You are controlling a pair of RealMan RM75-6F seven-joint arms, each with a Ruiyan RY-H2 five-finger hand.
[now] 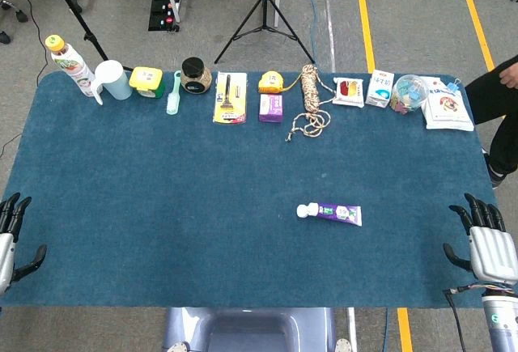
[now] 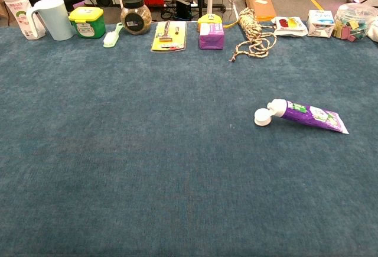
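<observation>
Lying label-up, writing unreadable, purple tube (image 1: 330, 213) between empty, spread left hand (image 1: 11, 239) and right hand (image 1: 489, 243).

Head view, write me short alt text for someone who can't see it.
A purple tube lies alone on a blue table, between the open left hand and right hand at the near corners. A bottle, mug, jar and rope line the far edge.

You are working in a lab or test hall, not a home. The grey concrete floor (image 1: 405, 36) carries yellow painted lane lines (image 1: 363, 12); a black tripod stand (image 1: 264, 12) and a black power strip (image 1: 164, 8) with cables sit beyond the far edge of the blue felt-covered table (image 1: 162, 206).
</observation>
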